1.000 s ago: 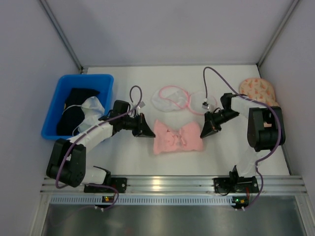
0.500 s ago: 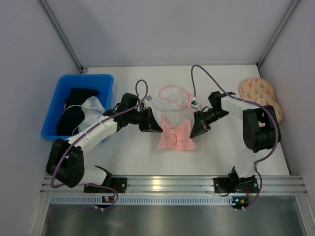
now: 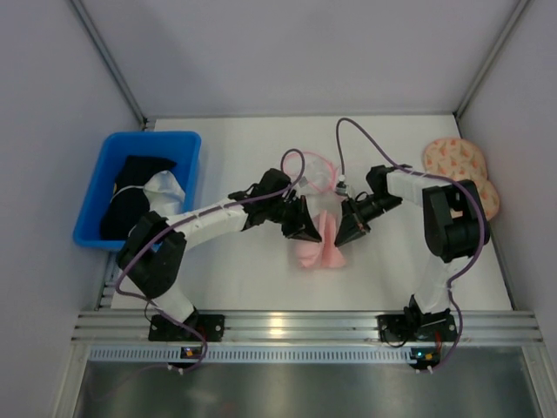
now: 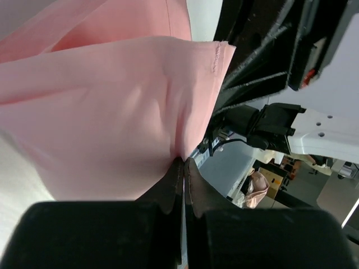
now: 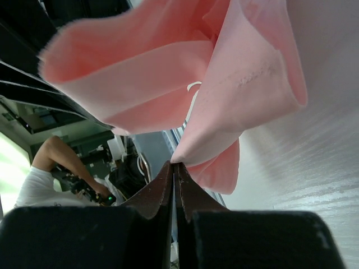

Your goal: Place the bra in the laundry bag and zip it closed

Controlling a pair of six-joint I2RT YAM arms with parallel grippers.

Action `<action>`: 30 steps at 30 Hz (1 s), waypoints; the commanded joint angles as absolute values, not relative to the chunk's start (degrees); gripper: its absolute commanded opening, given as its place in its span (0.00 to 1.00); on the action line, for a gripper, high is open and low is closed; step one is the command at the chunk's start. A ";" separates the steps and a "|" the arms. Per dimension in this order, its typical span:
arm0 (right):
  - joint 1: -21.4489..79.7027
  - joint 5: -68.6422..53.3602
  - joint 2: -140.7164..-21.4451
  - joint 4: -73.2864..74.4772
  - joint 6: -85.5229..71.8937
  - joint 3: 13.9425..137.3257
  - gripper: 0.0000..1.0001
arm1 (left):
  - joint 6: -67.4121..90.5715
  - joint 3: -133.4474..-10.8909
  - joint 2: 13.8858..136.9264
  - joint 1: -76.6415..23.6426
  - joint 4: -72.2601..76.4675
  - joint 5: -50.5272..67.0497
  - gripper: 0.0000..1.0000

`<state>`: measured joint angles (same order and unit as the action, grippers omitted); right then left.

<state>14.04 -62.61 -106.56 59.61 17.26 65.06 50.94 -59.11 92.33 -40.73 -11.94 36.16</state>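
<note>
Both arms had swung inward! The bra (image 3: pixel 317 253), spread flat on the desk (image 3: pixel 235 270) a second earlier, was now bunched into a narrow fold at centre frame, just below the laundry bag (image 3: pixel 320 174). The left gripper (image 3: pixel 310 229) and right gripper (image 3: pixel 345 232) each pinched a pink edge, tips nearly meeting. It looked compact enough for bagging.

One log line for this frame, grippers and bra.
left gripper: shut on bra | right gripper: shut on bra | bra: bunched between both, outside laundry bag
</note>
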 commanded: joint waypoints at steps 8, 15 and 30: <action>11.95 -61.08 -106.61 57.04 16.08 63.90 0.00 | 60.47 -63.10 103.97 -44.65 5.79 36.04 0.00; 10.73 -61.79 -108.01 60.20 19.76 64.25 0.22 | 59.33 -64.51 107.22 -44.74 8.26 34.72 0.00; 8.88 -53.09 -109.24 45.00 8.35 59.59 0.89 | 61.78 -66.18 115.66 -42.45 14.23 39.64 0.00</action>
<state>9.19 -54.33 -108.88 51.44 10.68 59.88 61.63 -64.20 114.96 -43.09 10.35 38.94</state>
